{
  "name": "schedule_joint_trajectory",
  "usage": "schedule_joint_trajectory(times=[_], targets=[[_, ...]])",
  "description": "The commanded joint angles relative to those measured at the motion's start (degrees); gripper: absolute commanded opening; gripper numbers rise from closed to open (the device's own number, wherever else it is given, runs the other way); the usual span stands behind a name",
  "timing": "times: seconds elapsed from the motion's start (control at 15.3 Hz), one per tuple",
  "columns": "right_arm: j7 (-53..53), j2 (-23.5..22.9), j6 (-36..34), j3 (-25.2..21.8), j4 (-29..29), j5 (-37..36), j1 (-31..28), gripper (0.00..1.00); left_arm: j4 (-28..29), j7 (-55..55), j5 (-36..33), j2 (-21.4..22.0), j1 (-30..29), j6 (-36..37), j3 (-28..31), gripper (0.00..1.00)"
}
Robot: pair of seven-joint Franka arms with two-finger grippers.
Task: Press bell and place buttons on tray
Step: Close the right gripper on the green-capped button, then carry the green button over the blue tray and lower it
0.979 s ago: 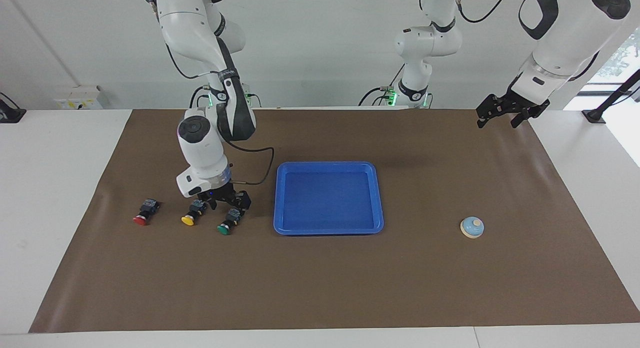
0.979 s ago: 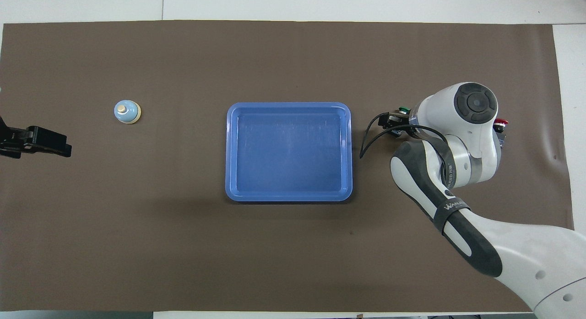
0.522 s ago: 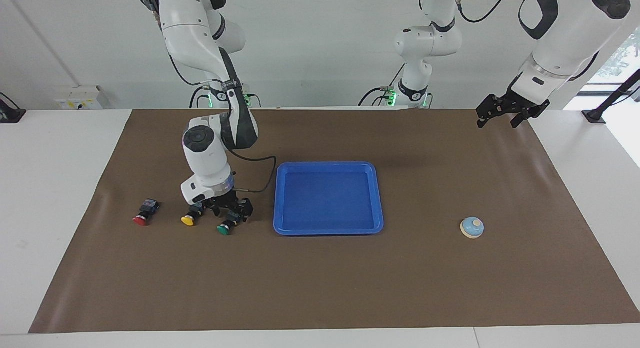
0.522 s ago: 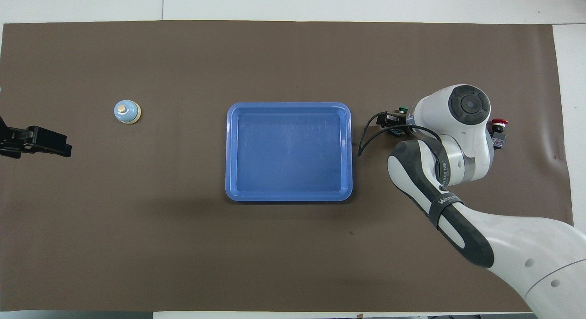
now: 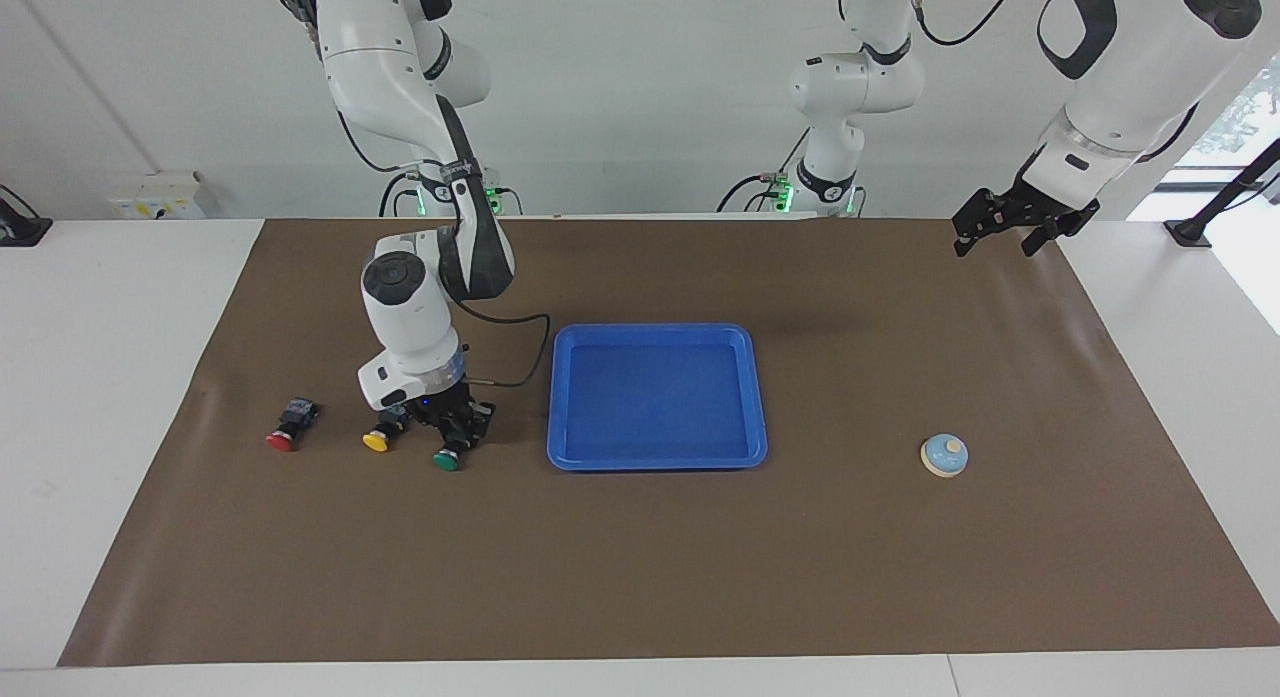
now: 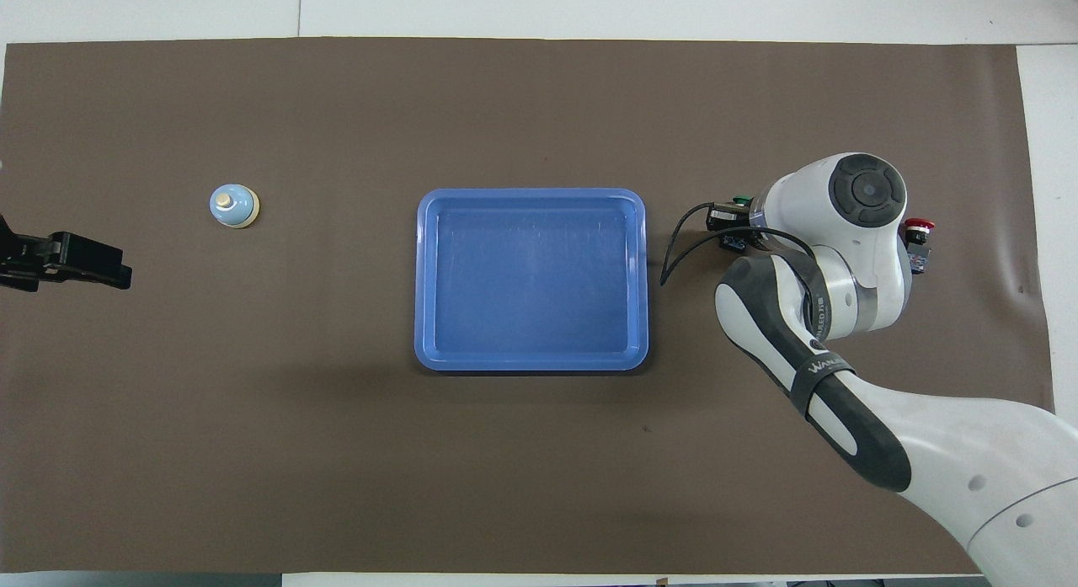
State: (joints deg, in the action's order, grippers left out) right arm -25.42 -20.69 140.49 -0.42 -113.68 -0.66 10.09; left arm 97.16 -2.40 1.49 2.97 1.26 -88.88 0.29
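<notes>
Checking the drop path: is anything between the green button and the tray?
Nothing visible. The right hand is down at the green button, and only bare brown mat separates it from the tray.

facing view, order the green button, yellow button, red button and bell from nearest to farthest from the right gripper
1. green button, at the right gripper itself, beside the tray.
2. yellow button, next along toward the right arm's end.
3. red button, last in that row.
4. bell, toward the left arm's end.
</notes>
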Motion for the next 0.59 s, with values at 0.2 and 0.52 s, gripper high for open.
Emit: schedule_joint_trajectory(times=[0.2,0.52], targets=[[-1.21,-0.4,-13.09,0.42,10.81,0.56,2.3,0.0,0.31,-0.94,0.44,0.81,0.24,0.29,0.5,1.0],[-5.95,-0.84,-25.44,0.42,20.95,1.1,10.63,0.0,0.31,-0.94,0.44,0.81,0.24,0.29,0.5,1.0]])
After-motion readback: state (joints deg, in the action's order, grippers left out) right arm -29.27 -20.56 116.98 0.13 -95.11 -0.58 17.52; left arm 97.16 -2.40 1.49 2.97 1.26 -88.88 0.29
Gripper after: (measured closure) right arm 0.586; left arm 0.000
